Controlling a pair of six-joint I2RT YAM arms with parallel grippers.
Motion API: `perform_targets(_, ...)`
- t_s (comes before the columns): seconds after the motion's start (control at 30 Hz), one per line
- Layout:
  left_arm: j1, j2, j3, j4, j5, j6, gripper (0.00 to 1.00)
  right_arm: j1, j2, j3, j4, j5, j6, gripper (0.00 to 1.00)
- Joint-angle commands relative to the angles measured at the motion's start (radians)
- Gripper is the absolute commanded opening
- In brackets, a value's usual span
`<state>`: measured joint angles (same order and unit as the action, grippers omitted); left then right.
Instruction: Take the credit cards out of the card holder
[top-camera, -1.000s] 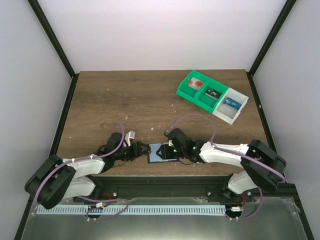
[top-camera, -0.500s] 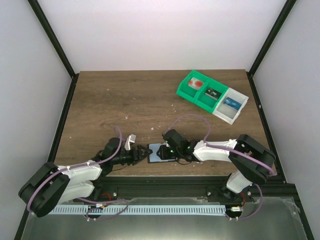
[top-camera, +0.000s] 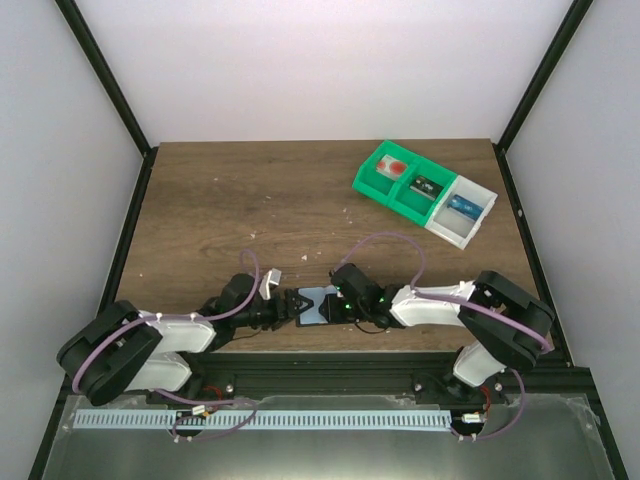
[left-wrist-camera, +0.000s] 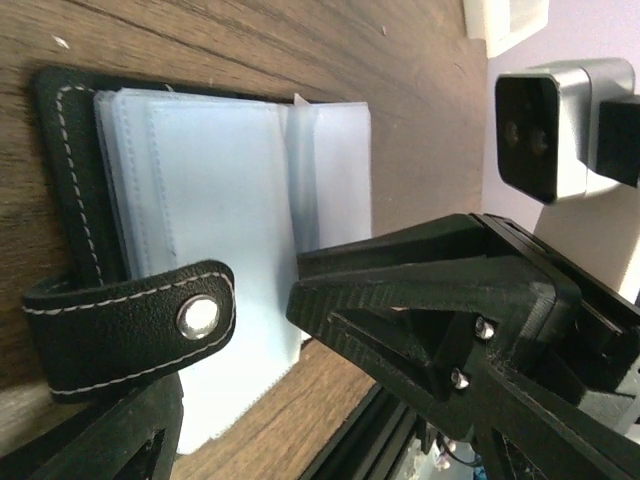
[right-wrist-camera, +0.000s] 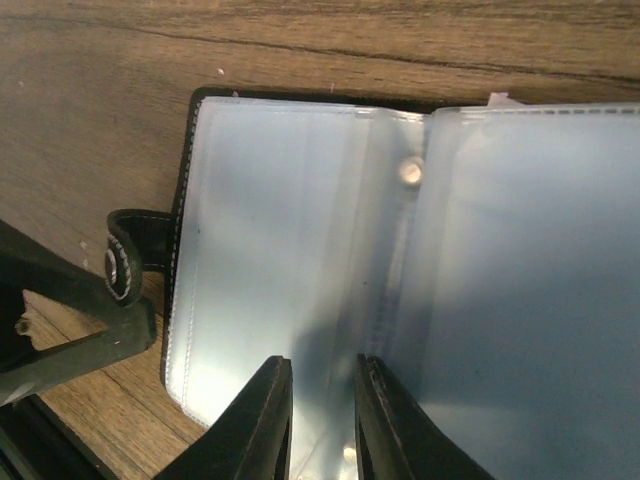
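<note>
Count: card holder ×1; grippers ×2, left gripper and right gripper; green tray ×1, two compartments; white tray ×1; small items in trays ×3

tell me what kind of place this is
Probably a robot lab test cell, not a home: a wooden table boxed in by plain white walls and a black frame, with the left arm and right arm bolted at its near edge.

Wooden table, open card holder flat, green-white trays, possibly crumbs
</note>
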<state>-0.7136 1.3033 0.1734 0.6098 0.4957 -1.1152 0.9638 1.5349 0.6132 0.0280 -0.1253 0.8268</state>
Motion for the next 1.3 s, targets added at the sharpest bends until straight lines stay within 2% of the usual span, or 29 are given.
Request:
perform_targets(0.0, -0.003, 0.017, 0.018, 0.04, -0.049, 0.032, 0.8, 0.009, -0.015, -0.05, 0.048, 0.009, 0.019, 0.2)
perform_targets(0.3, -0.004, 0.027, 0.008, 0.072, -0.099, 0.012, 0.82, 0.009, -0.036, -0.12, 0.166, -0.025, 0.036, 0.18)
perform_targets(0.63, -0.013, 0.094, 0.026, 0.091, -0.103, -0.021, 0.82, 0.008, -0.076, -0.157, 0.209, -0.024, 0.054, 0.18)
perform_targets(0.77, -0.022, 0.096, 0.014, 0.164, -0.083, -0.059, 0.82, 0.009, -0.081, -0.17, 0.215, -0.019, 0.05, 0.18)
perform_targets(1.27, -0.057, 0.099, 0.037, 0.216, -0.04, -0.115, 0.81, 0.008, -0.083, -0.221, 0.339, -0.048, 0.047, 0.17)
